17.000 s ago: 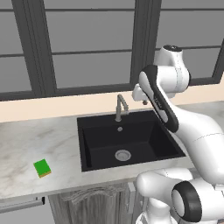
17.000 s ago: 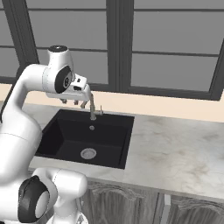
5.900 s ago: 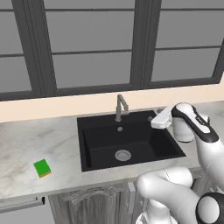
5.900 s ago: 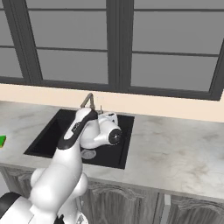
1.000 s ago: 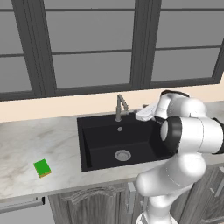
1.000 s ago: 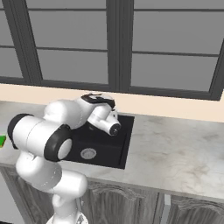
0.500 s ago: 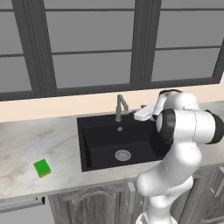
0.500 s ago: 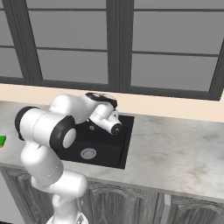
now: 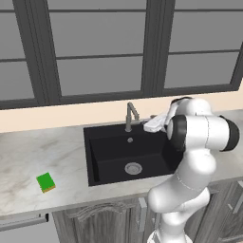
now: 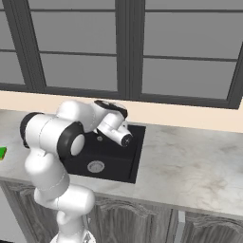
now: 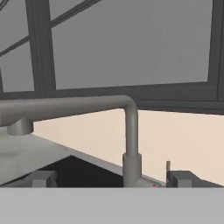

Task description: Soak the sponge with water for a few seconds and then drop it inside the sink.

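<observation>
Lying flat on the marble surface (image 9: 28,161), the sponge (image 9: 46,182) sits well left of the sink (image 9: 102,156), apart from everything. No stream shows at the faucet (image 9: 130,115). My claw (image 11: 111,178) stands wide apart with nothing between its tips, level with the faucet base at the sink's back edge; my white hand (image 9: 155,124) is just right of the faucet.
</observation>
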Controlling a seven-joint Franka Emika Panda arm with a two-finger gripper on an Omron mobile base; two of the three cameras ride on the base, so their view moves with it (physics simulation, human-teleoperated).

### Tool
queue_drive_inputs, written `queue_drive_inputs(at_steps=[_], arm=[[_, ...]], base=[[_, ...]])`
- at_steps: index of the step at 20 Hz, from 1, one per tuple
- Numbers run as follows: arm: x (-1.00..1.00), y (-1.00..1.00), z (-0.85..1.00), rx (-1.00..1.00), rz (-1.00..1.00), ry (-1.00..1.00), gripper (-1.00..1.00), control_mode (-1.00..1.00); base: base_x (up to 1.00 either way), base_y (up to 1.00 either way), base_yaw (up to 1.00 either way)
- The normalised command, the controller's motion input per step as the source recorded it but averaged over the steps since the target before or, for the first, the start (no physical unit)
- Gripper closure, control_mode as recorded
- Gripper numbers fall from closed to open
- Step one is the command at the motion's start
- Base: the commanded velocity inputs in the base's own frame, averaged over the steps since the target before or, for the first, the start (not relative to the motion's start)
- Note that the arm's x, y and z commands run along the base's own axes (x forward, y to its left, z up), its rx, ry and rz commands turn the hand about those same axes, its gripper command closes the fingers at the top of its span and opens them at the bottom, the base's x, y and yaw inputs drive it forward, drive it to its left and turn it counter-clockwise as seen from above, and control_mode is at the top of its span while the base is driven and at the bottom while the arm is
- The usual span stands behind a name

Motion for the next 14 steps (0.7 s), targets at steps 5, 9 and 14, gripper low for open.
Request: queue_drive_inputs(at_steps=[5, 9, 14], arm=[[0.20, 0.02, -0.17, 0.00, 0.00, 0.00, -1.00, -1.00], [0.28, 0.00, -0.23, 0.00, 0.00, 0.00, -1.00, -1.00], [0.33, 0.00, -0.31, 0.00, 0.00, 0.00, -1.00, -1.00]], base=[[0.00, 0.00, 0.00], [0.00, 0.00, 0.00], [0.00, 0.00, 0.00]])
